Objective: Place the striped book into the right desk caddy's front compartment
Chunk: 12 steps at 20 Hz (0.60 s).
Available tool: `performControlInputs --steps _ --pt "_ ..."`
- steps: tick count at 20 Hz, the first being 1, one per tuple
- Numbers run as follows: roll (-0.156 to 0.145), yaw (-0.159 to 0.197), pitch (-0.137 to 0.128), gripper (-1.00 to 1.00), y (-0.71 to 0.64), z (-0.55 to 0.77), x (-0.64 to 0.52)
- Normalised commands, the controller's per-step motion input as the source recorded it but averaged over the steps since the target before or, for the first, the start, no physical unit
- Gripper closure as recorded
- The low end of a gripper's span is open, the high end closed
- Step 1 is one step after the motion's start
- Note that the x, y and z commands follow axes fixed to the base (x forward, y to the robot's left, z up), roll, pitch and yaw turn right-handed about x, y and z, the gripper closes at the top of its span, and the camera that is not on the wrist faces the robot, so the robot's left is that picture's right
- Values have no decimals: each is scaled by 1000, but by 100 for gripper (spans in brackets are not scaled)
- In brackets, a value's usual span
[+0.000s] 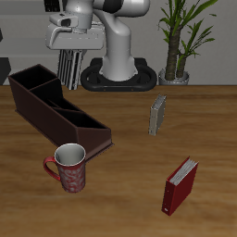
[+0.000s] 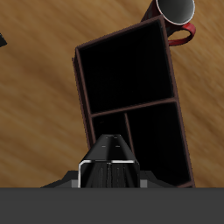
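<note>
**Striped book held above the right desk caddy**

The gripper [image 1: 67,56] is closed on the striped book [image 1: 68,67], which hangs upright from it with the vertical stripes showing below the white gripper body. In the wrist view the same book [image 2: 109,163] is seen from above as a dark narrow block directly under the camera. The fingers themselves are mostly hidden by the gripper body and the book, so how wide the jaws stand can only be judged from the book between them; they seem clamped on its upper edge.

The arm reaches from its base at the back of the table out to the side, with the wrist pointing straight down. The hand is raised, and the book's lower edge looks to be a little above the right desk caddy [image 1: 57,111], though the exterior view does not make the gap clear.

The caddy lies diagonally on the wooden table [image 1: 130,185], and the book hangs over its end that is farther back. From the wrist view the open compartments [image 2: 127,74] are just below the book, with a divider between them.

Near the caddy's other end stands a red patterned mug [image 1: 68,168]. A plain grey book [image 1: 158,116] stands upright near the middle of the table, and a red book [image 1: 180,186] stands nearer the front edge, both well apart from the gripper
</note>
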Motion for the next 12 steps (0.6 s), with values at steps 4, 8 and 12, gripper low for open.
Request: performControlInputs --steps 4,8,12 --pt "-11 -6 -24 100 -48 131 42" --pt "0 4 -53 100 -15 136 51" --pt "3 -6 -14 100 15 84 67"
